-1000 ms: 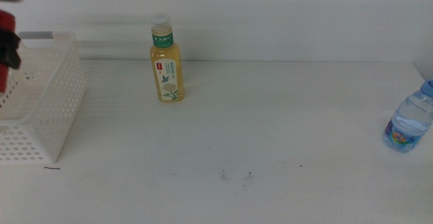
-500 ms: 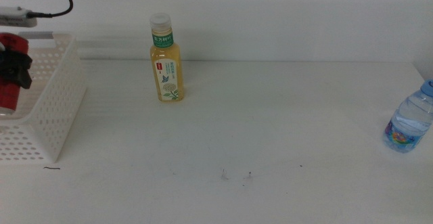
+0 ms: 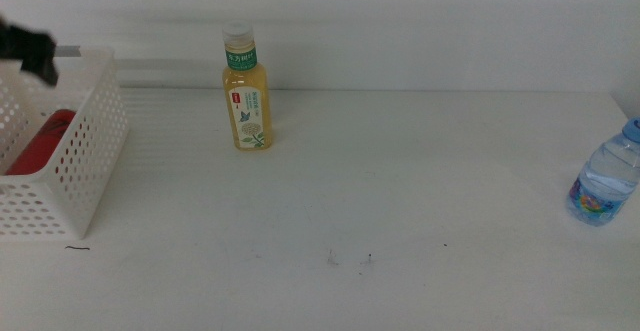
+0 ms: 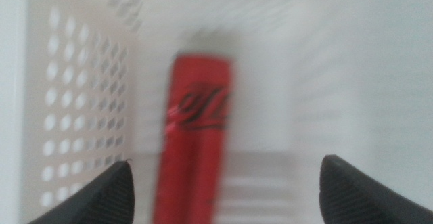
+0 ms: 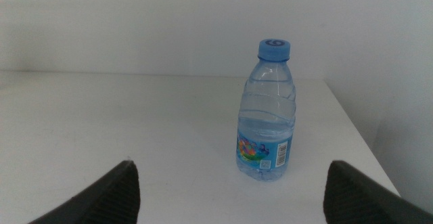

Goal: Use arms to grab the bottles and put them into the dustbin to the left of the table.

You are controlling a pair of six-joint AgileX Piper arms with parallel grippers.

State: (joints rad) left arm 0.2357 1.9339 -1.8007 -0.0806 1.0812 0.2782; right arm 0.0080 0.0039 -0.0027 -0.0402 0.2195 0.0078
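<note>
The red cola can (image 3: 40, 141) lies on its side inside the white perforated dustbin (image 3: 85, 166) at the table's left edge. My left gripper (image 3: 28, 51) hovers open above the bin. In the left wrist view the can (image 4: 196, 136) lies free below my wide-apart jaws, gripper (image 4: 226, 187). A yellow juice bottle (image 3: 245, 91) with a white cap stands upright at the back of the table (image 3: 400, 191). A small water bottle (image 3: 603, 181) with a blue cap stands upright at the far right. The right wrist view faces that water bottle (image 5: 266, 112), and my right gripper (image 5: 230, 183) is open short of it.
A few dark specks (image 3: 350, 259) mark the tabletop near the front. The table's right edge (image 5: 365, 149) runs close behind the water bottle. A pale wall rises behind the table.
My left gripper let go of the red can, which dropped into the dustbin and now lies on its side. The gripper then rose above the bin. Both other bottles stayed put.
</note>
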